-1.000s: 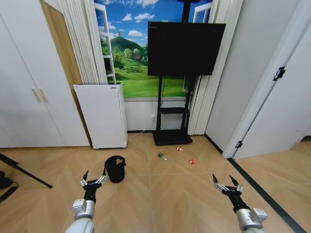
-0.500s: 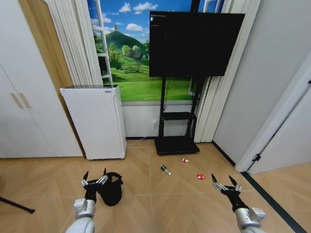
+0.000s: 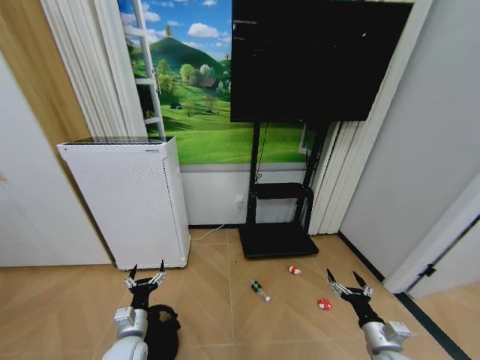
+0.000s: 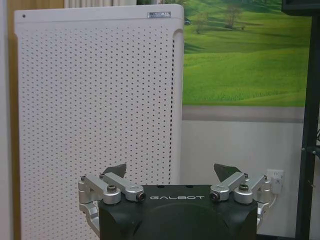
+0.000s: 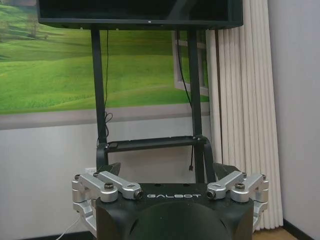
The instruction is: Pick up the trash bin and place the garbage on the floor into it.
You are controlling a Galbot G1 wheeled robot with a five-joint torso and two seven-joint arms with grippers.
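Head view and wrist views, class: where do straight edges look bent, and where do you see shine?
Head view: wall edges and door frame lean outward, a wide-angle effect; soft sheen on the floor. Left wrist view: the white appliance stands straight, evenly lit. Right wrist view: no glare on the TV stand.

The trash bin [image 3: 162, 334] is showing plain black at about seven o'clock in the head view. The bottle [image 3: 259, 290] is showing clear with a green label, near centre. The wrapper-like piece [image 3: 294, 271] is showing red and white, and the red piece [image 3: 324, 304] is sitting at five o'clock. The floor [image 3: 247, 330] is showing tan wood in a herringbone pattern. The appliance [image 3: 127, 202] is showing white (dotted all over with fine perforations). Both tools, left [image 3: 144, 279] and right [image 3: 347, 286], are showing black and silver.
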